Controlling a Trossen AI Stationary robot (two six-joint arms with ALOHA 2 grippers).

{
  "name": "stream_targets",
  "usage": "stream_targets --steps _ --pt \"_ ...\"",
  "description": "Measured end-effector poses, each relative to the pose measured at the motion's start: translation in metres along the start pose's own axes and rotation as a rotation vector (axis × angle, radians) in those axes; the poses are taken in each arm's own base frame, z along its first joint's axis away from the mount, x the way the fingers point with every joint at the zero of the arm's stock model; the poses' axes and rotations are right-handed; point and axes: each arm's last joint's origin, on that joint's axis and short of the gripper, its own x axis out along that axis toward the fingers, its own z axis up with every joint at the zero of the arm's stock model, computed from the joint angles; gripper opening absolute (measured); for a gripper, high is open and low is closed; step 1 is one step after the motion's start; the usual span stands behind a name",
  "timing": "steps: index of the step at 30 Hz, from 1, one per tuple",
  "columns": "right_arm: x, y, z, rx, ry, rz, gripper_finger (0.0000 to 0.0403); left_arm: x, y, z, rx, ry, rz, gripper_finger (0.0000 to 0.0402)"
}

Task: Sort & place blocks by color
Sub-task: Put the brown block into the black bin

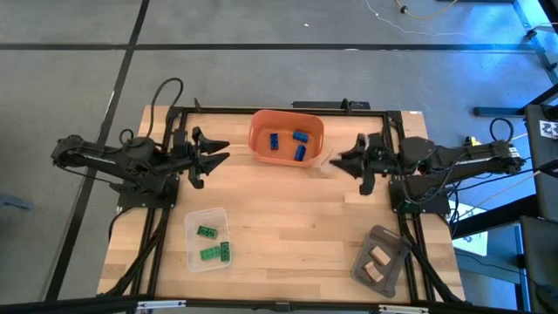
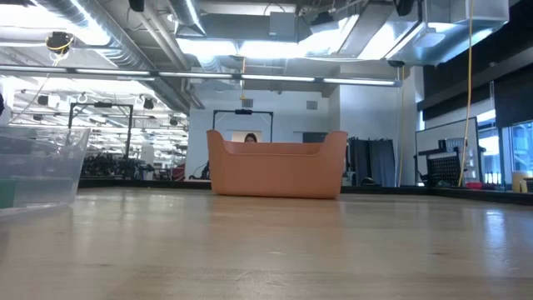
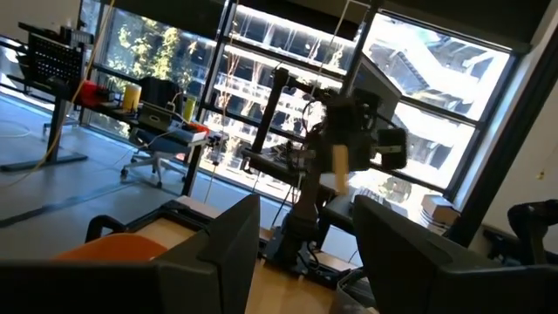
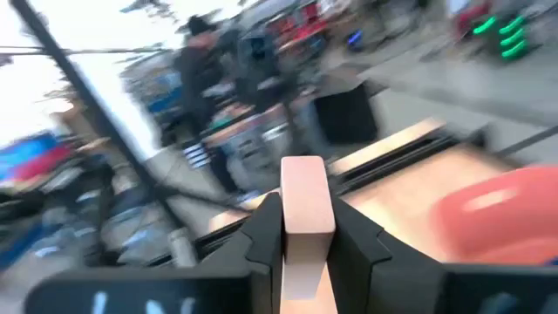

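1. My right gripper (image 4: 305, 228) has its fingers (image 4: 261, 231) nearly shut on a pale tan block (image 4: 305, 196), pinched along most of the block's length so only its upper end stands clear above the tips; I judge that leaves the brick free to drop cleanly once I open.
2. In the overhead view that gripper (image 1: 336, 161) hangs just beside the right rim of the orange bin (image 1: 259, 131), well apart from the grey tray (image 1: 390, 244) at the near right of the worktop (image 1: 288, 218); the tray holds what look like two tan blocks (image 1: 377, 262), though they are small there and I cannot be sure of the count.
3. So I reckon the held brick belongs in the grey tray, and the arm has yet to carry it there.
4. My left gripper (image 1: 222, 153) waits on the bin's other side with its fingers (image 3: 218, 253) parted and nothing between them, out of the right arm's path.
5. Three blue blocks (image 1: 299, 138) lie in the orange bin; green blocks (image 1: 209, 232), two or three, lie in the clear tray (image 1: 192, 218) at the near left; no brick lies loose on the worktop.
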Motion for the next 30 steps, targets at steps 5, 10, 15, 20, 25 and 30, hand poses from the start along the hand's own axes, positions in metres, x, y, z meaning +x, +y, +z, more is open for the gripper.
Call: stream_targets --steps 5,10,15,20,25,30 --pt "0.013 0.025 -0.024 0.094 0.195 0.153 0.0058 0.0 0.001 0.0 -0.001 -0.006 0.023 0.0176" --pt "0.005 0.069 -0.045 0.174 0.52 0.197 0.0058 0.0 0.001 0.0 -0.001 -0.006 0.023 0.0177" --pt "-0.021 0.106 -0.054 0.232 0.864 0.056 0.0058 0.0 0.001 0.0 -0.001 -0.009 0.033 0.0177" --pt "-0.045 0.123 -0.081 0.228 1.113 -0.184 0.0058 0.0 0.001 0.0 -0.001 -0.012 0.042 0.0177" --pt "-0.061 0.124 -0.127 0.249 1.315 -0.384 0.0058 0.0 0.001 0.0 -0.001 -0.012 0.042 0.0177" --pt "-0.068 0.106 -0.168 0.27 1.382 -0.633 0.0058 0.0 0.001 0.0 -0.001 -0.012 0.042 0.0177"
